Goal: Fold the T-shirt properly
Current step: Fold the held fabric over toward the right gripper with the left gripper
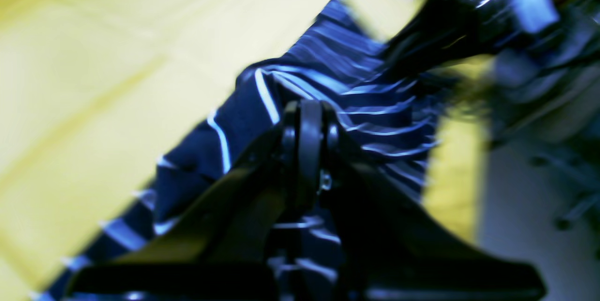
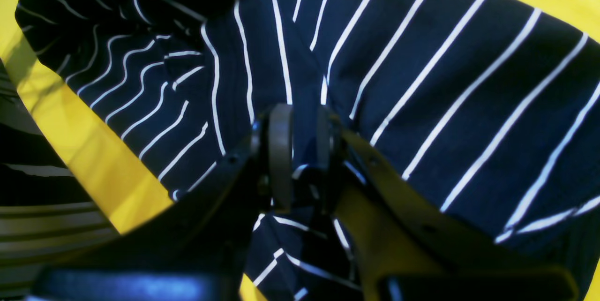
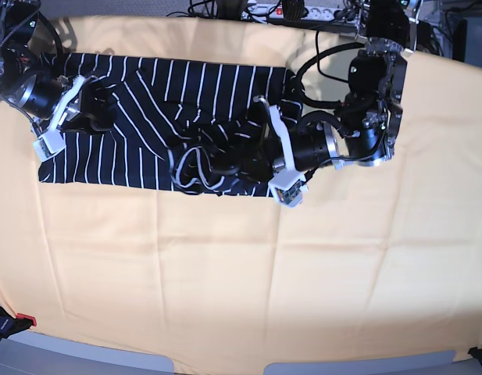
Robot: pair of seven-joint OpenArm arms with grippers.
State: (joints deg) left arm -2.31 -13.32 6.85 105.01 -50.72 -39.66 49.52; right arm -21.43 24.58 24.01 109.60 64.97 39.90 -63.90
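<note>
— On the yellow-orange table cloth, toward the far edge, lies the dark navy fabric T-shirt with thin white stripes, stretched left to right and bunched into wavy folds near its middle. Who has hold of what?

— The left gripper is closed tight; the left wrist view shows its pads pressed together with striped cloth bunched around the tips, so I judge it has a pinch of the shirt. The right gripper stands with its jaws slightly parted and a fold of the shirt sitting between them, at the other end of the garment.

— What could spoil it from here?

— The left pinch looks thin. If that arm pulls hard, the cloth may slip out, or it may have caught only one layer and drag the top away from the bottom. Also, the rumpled middle could get folded in as a crease.

— And the table cloth?

— If a fingertip has nipped it too, it would lift with the shirt. I cannot tell that from these views.
</note>
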